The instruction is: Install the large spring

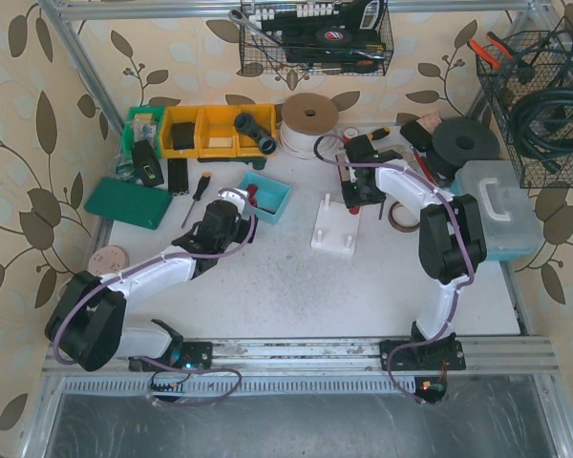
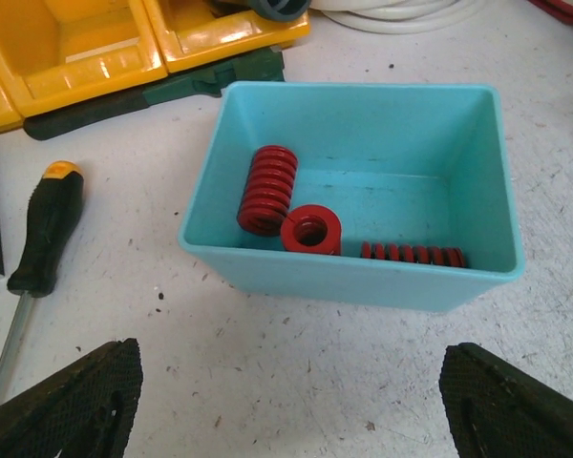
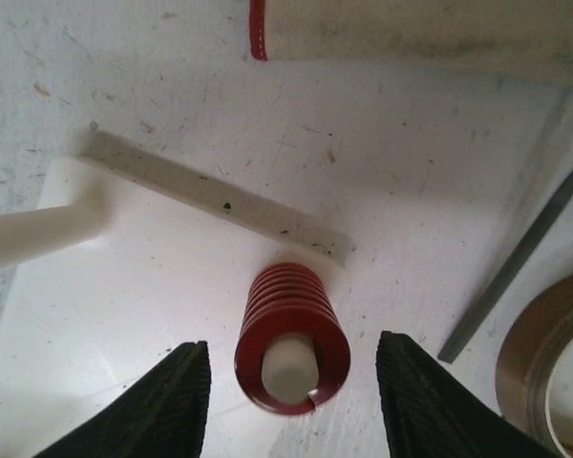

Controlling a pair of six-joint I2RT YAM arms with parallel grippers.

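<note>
Here, three springs in one bin.

A base stands at the table's middle, with the spring over one peg. A bin sits left of the base, toward the back edge. It holds two short springs touching each other and a thin spring along one wall. A screwdriver lies left of the bin, and trays line the back edge.
</note>
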